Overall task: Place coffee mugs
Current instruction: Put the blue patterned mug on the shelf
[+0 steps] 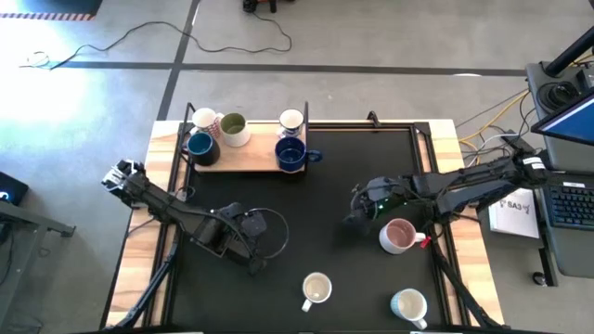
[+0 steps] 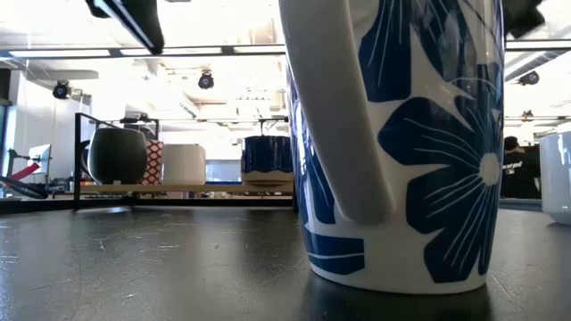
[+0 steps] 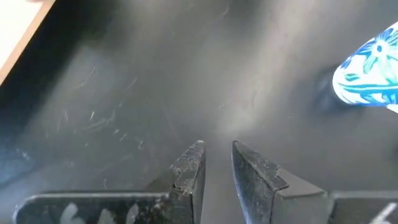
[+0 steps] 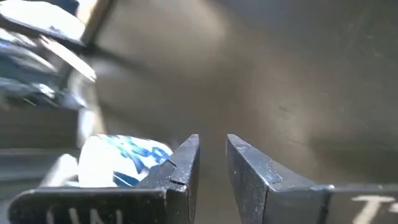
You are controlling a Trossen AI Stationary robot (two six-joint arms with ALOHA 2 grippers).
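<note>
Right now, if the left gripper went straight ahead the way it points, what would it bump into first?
The left gripper would probably meet only the bare black mat first. The blue-flowered mug sits off to one side of that line, though depth is hard to judge.

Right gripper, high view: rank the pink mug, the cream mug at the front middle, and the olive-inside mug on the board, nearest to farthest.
From the right gripper:
1. Pink mug, just beside it toward the table's right edge.
2. Cream mug, front middle of the mat.
3. Olive-inside mug, on the wooden board at the back left.
</note>
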